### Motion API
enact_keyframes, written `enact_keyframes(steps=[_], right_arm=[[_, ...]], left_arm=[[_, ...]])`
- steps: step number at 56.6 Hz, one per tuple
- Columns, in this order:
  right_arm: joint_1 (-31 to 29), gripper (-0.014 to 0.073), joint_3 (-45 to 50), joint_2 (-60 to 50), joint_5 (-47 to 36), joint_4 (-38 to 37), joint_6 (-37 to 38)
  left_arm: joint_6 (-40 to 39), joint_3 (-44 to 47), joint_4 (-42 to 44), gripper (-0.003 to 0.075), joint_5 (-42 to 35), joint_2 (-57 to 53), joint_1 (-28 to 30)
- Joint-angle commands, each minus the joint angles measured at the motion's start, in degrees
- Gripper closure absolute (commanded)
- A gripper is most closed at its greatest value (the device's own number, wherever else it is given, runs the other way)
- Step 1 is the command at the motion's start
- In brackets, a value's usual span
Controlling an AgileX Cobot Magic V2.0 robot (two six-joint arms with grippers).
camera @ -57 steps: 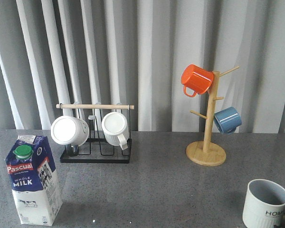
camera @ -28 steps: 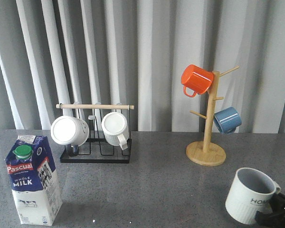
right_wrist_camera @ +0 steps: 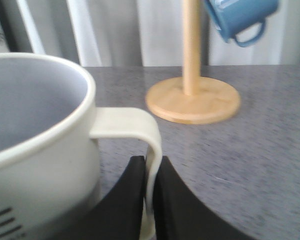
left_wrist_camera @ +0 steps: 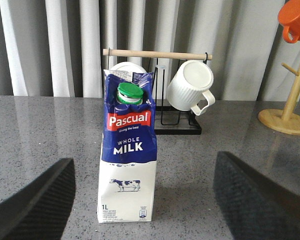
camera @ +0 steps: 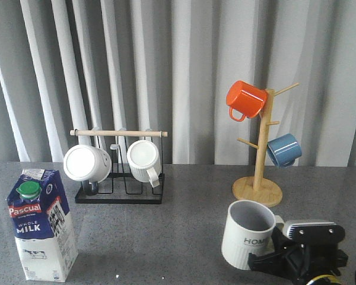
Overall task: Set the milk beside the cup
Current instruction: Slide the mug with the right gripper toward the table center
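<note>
Front view: the milk (camera: 40,224) stands upright on the grey table (camera: 166,237), well to the left of the wooden mug tree (camera: 258,178) and nearer the camera than it. A black wire rack (camera: 120,178) with a wooden bar stands left of the mug tree at about the same depth, between it and the milk; two white mugs (camera: 86,162) hang on it. An orange mug (camera: 245,99) and a blue mug (camera: 283,149) hang from the mug tree's pegs. The cup (camera: 248,234) is just in front of the mug tree's round base, a little to its left, upright with its "HOME" lettering partly showing. The right gripper (camera: 279,252) is at the cup's handle side, in front of the mug tree.

In the right wrist view the right gripper's (right_wrist_camera: 149,200) two dark fingers (right_wrist_camera: 127,200) are pinched narrowly on the cup's (right_wrist_camera: 40,150) handle, one on each side of it, with the mug tree's base (right_wrist_camera: 192,100) beyond on the table.

In the left wrist view the left gripper's (left_wrist_camera: 145,200) fingers (left_wrist_camera: 37,200) are spread wide, well apart from the milk (left_wrist_camera: 127,150), which stands between them and touches neither. The rack (left_wrist_camera: 182,127) stands behind the milk, and the mug tree (left_wrist_camera: 290,107) is further off to the side.
</note>
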Motion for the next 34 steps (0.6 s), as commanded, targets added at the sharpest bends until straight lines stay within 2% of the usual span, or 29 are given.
enact_keyframes(steps=[1, 9, 21, 34], right_arm=[[3.26, 0.0598, -3.82, -1.46, -3.1, 5.79, -3.7], [6.8, 0.0598, -5.87, 0.98, -2.94, 11.46, -6.74], [9.73, 0.0598, -7.84, 4.33, -3.12, 13.17, -7.36], [10.3, 0.0598, -7.97, 6.16, -2.97, 16.69, -7.63]], left_arm=[[0.06, -1.89, 0.01, 0.0177, -4.12, 0.38, -0.27], [0.06, -1.89, 0.01, 0.0177, -4.12, 0.38, -0.27], [0.06, -1.89, 0.01, 0.0177, -4.12, 0.38, -0.27], [0.06, -1.89, 0.01, 0.0177, -4.12, 0.38, -0.27]])
